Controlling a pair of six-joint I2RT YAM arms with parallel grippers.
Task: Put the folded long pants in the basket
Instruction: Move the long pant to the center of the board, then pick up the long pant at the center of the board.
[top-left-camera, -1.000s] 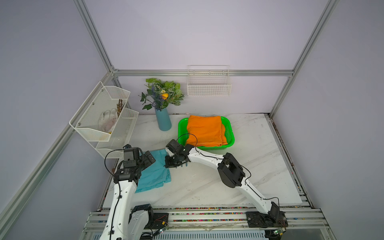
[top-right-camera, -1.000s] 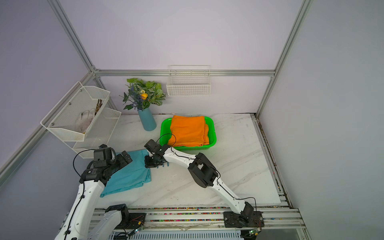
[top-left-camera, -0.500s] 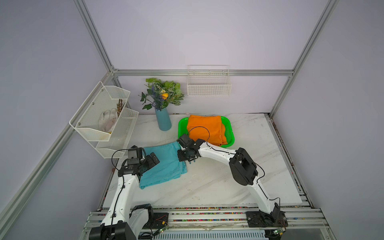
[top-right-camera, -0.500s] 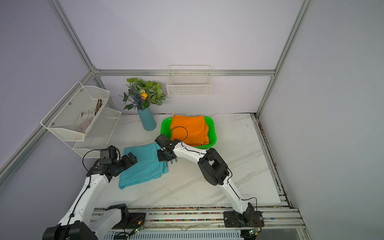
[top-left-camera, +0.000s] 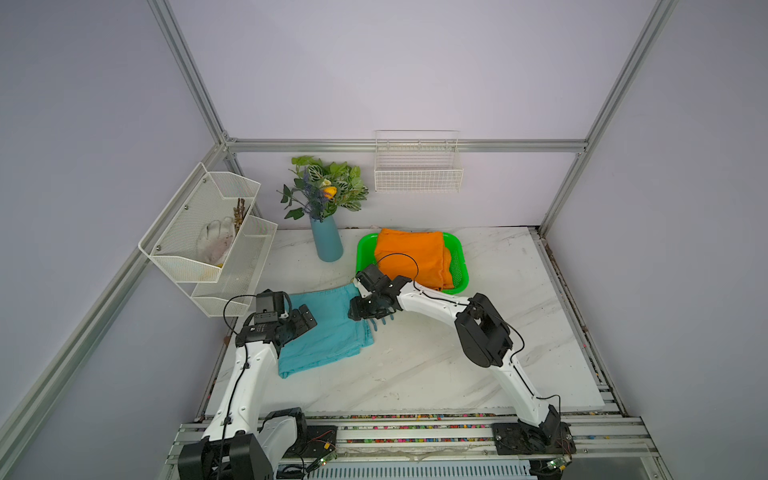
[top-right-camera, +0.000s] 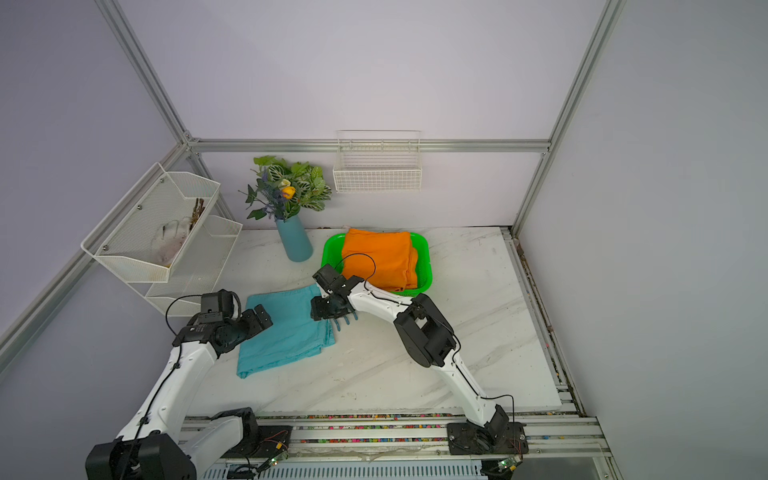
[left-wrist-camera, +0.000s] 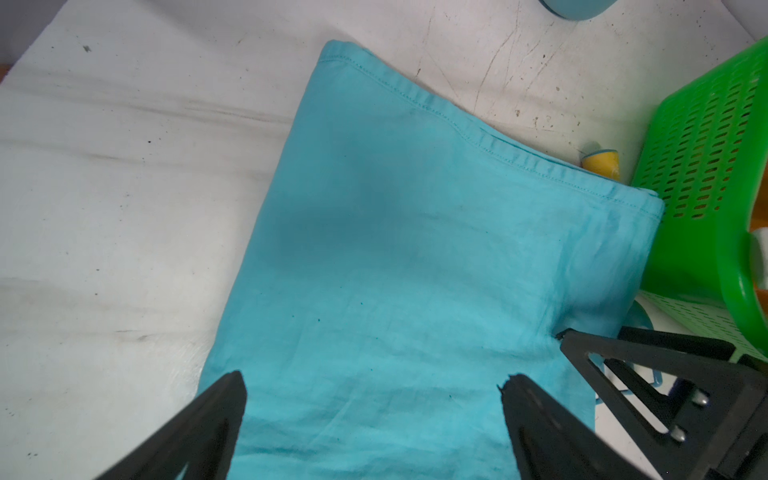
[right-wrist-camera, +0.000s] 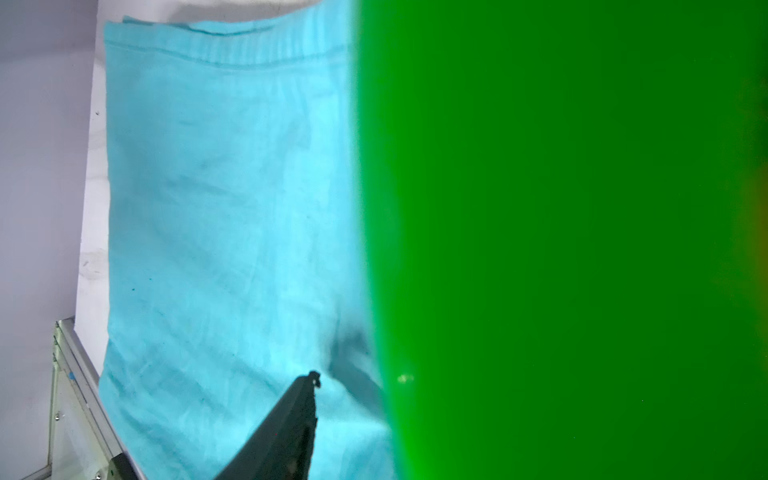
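Marble table: green basket holds orange pants; left hand apart, right hand unclear.

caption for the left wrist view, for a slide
Open left end effector over teal folded pants, green basket alongside

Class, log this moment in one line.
teal pants: on table, outside basket | orange pants: in basket | left gripper: jaws open | right gripper: at teal pants' edge
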